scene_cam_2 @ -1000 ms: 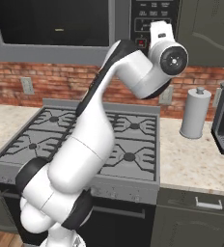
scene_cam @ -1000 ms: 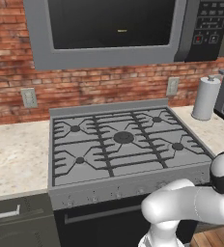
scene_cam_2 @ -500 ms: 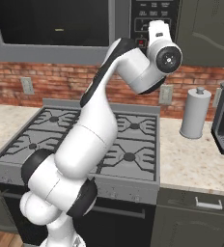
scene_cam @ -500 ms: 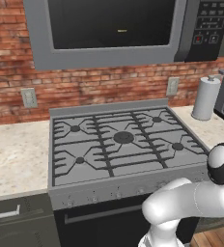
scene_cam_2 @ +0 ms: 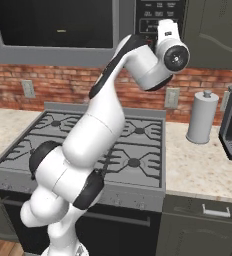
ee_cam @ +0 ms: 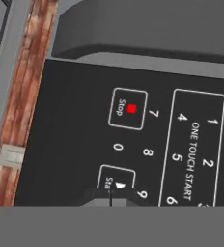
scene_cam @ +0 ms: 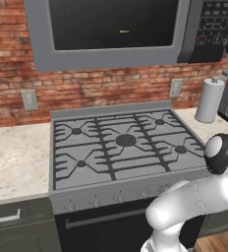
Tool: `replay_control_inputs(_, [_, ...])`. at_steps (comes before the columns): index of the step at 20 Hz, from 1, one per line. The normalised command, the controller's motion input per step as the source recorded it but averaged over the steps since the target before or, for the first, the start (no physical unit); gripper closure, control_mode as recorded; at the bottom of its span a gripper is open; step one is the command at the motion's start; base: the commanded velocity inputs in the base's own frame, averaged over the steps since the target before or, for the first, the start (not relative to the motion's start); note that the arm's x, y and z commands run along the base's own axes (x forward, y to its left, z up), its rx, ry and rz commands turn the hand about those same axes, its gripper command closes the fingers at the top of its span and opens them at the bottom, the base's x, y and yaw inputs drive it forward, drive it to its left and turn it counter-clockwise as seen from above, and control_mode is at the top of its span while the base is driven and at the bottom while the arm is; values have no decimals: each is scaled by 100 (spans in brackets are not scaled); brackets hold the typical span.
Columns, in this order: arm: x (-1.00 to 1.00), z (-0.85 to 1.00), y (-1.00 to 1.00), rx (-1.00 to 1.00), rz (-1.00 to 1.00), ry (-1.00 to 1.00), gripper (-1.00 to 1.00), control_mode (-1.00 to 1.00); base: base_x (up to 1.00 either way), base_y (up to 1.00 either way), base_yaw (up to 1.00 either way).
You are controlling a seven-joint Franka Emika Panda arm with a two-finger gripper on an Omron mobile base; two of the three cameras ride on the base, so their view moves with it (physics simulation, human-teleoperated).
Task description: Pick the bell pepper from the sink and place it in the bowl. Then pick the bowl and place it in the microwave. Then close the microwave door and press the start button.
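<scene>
Microwave (scene_cam: 111, 32) hung over the stove (scene_cam: 121, 145), and its door (scene_cam: 108, 29) stood shut, dark window flush with the grey frame in both base views. I judged the closing step done. I could not confirm the bowl or the pepper from where I sat; the window was too dark to see through, so I only supposed they were inside.

Arm reached up and to the right, hand raised against the black keypad panel (scene_cam_2: 158, 15) at the microwave's right side. In the hand view the gripper (ee_cam: 111, 193) sat right at the panel, fingers (ee_cam: 100, 195) pressed together with no gap between them and nothing held. Their tips lay over the lower button, where I read the letters "Sta" and part of a white triangle: the start button (ee_cam: 115, 179). The Stop button (ee_cam: 127, 108) with its red square sat apart from the fingers, nearer the top of that view, and the digit keys ran off to the right.

My judgement: last step in hand. Whether the tips touched the start button or merely hovered at it, I could not tell. Paper towel roll (scene_cam_2: 202, 117) stood on the counter (scene_cam_2: 203, 170) to the right of the stove.
</scene>
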Motion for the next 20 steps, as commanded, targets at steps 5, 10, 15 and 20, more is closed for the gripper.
replay_control_inputs(5, [35, 0, -24, 0, 0, -1, 100, -100, 0, 0, 0])
replay_control_inputs(10, [36, 0, 0, 0, 0, -2, 100, -100, 0, 0, 0])
replay_control_inputs(15, [22, 0, -2, 0, 0, -3, 100, -100, 0, 0, 0])
replay_control_inputs(20, [19, 0, -18, 0, 0, 0, 100, -100, 0, 0, 0])
